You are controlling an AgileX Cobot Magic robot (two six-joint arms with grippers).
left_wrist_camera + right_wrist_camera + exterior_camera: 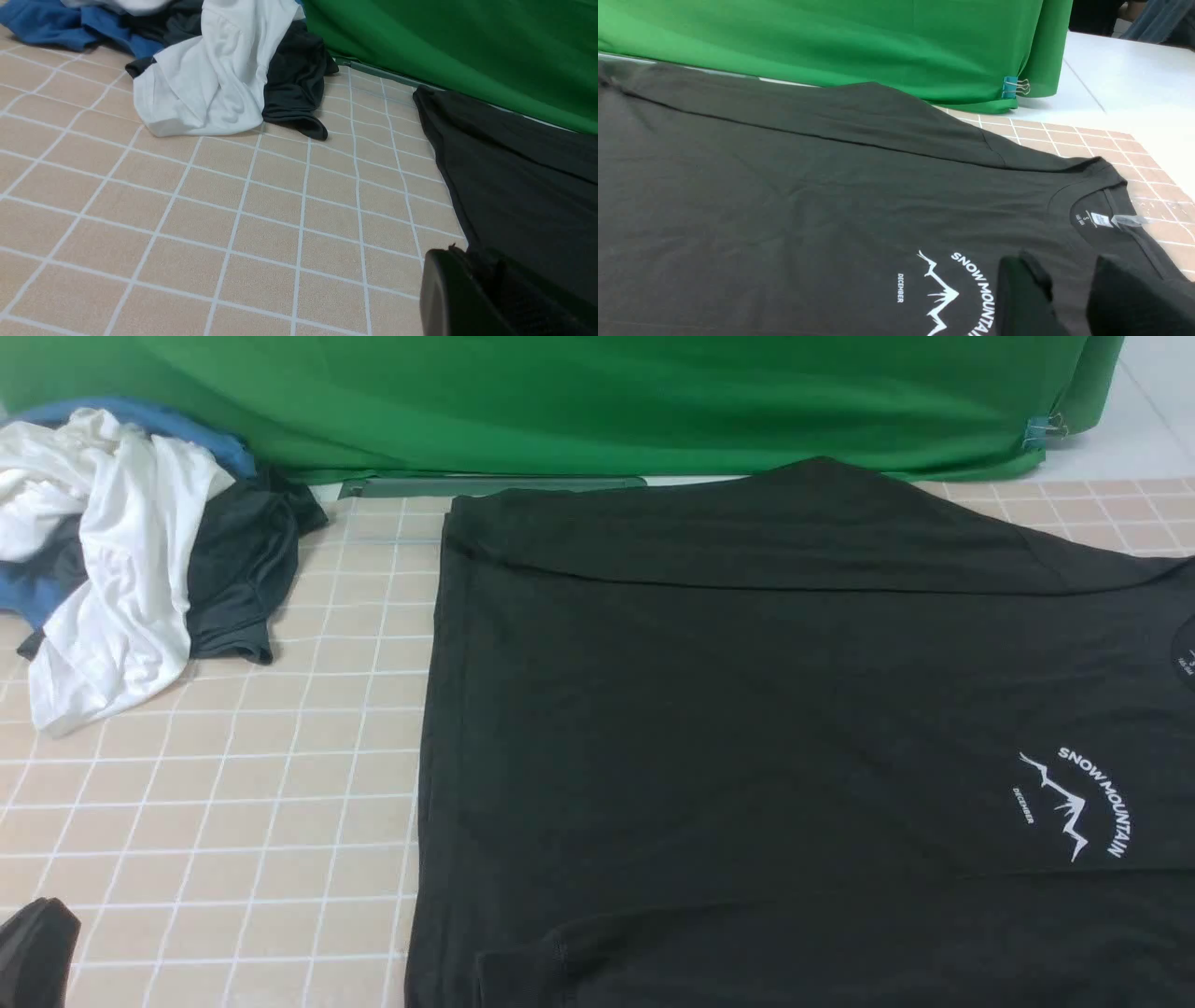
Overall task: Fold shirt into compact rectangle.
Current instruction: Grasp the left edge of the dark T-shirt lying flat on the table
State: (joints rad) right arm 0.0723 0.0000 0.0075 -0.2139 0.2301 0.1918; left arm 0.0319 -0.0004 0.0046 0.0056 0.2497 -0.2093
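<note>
Pile (121, 551): white, blue and dark garments, far left, well apart from the work.
Left tool (37, 947): near-left corner, closed tight, empty, off the cloth.
Shirt (747, 737): flat on the tabletop (280, 784), centre to right, collar rightward, far edge apparently folded in.
Right tool (1069, 298): parted, nothing held, on the near side of the print (952, 289).
Handling: probably pinch the near edge at hem and shoulder together, then lay it parallel to the far fold, taut.
</note>
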